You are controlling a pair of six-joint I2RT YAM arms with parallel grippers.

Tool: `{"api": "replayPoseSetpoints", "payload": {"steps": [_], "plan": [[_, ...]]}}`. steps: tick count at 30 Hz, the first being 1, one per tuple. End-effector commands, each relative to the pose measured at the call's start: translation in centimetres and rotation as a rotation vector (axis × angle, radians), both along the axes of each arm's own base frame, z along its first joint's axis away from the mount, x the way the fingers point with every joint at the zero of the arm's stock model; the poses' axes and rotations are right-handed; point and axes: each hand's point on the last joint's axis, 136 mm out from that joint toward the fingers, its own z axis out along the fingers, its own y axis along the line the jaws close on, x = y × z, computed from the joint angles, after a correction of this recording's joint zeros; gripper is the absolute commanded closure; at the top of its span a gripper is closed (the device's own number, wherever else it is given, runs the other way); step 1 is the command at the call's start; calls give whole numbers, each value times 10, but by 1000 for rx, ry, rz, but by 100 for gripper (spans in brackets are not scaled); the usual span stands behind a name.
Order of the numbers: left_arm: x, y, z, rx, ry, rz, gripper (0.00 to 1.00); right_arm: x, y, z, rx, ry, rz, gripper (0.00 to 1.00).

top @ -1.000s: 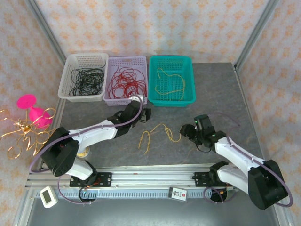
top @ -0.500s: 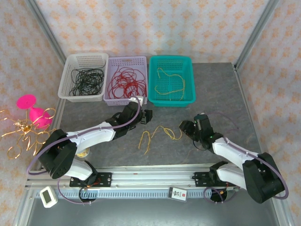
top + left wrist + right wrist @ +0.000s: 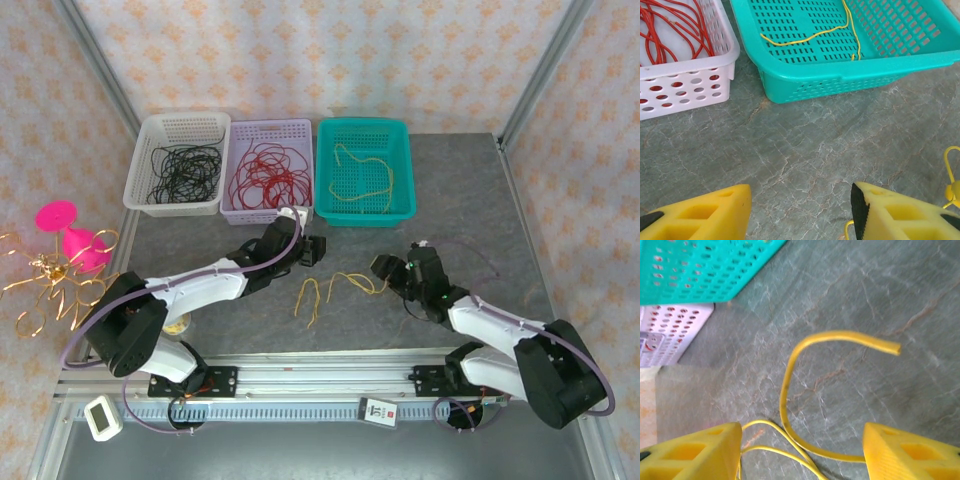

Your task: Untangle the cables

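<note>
Right tool (image 3: 385, 268) has neared the loose yellow cable (image 3: 783, 395), open like left tool (image 3: 800, 205); teal basket (image 3: 850, 75) holds another.

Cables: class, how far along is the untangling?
Done: thin black wires lie in the white basket, red cables in the lavender basket, one yellow cable in the teal basket. In hand: nothing; the right gripper, jaws open, is over the loose yellow cable on the table. Left: gripping and probably binning it.

A white basket (image 3: 170, 208), lilac basket (image 3: 250, 214) and teal basket (image 3: 365, 217) stand abreast on the table (image 3: 470, 200).
</note>
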Motion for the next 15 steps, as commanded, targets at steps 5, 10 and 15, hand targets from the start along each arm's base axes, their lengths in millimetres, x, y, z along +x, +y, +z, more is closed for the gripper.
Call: {"api": "replayPoseSetpoints", "payload": {"steps": [5, 10, 15], "plan": [[-1, -9, 2, -4, -9, -34, 44, 5, -8, -25, -178, -34, 28, 54], [-2, -9, 4, -6, -8, -39, 44, 21, -11, -14, -281, -87, 50, 75], [-5, -13, 15, -24, -26, -71, 44, 29, -20, 34, -365, -186, 49, 89]]}}
